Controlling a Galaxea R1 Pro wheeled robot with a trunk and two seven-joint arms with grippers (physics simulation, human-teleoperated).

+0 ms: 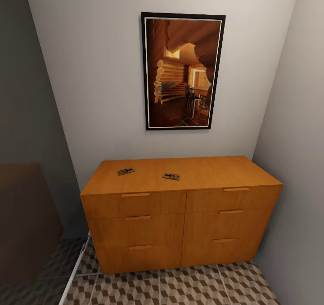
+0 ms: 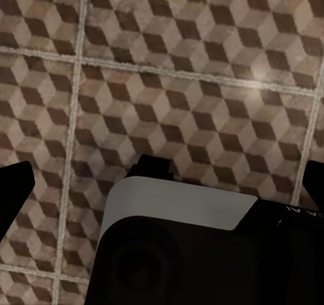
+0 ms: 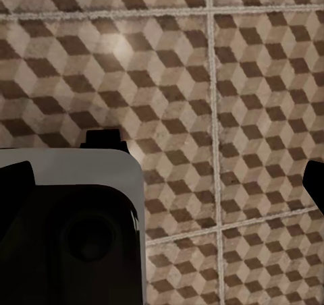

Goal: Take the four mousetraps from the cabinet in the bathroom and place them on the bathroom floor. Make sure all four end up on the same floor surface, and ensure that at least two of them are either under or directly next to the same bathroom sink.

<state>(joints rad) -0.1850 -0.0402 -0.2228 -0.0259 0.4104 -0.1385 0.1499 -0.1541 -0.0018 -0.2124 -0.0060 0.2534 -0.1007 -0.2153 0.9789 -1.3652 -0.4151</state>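
2 mousetraps [image 1: 126, 171] [image 1: 171, 176] lie apart on cabinet [image 1: 180, 219] top, against pale wall w/ framed picture [image 1: 182, 71]. cube-pattern bathroom floor [image 1: 180, 287] below. left gripper [image 2: 162, 183] & right gripper [image 3: 165, 177] over tiles, fingers spread wide, nothing between.

Rt wrist: bathroom floor [image 3: 202, 82] tiles, robot's base [image 3: 67, 237], dark fingers [image 3: 15, 187] at edges, spread.

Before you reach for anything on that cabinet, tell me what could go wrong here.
Two mousetraps, the left one and the right one, lie flat on the cabinet top. They are small and thin, so a grasp could slip or push them back toward the wall. Only two are in sight; the others may sit in closed drawers. Walls close in on both sides, so the arms could bump them.
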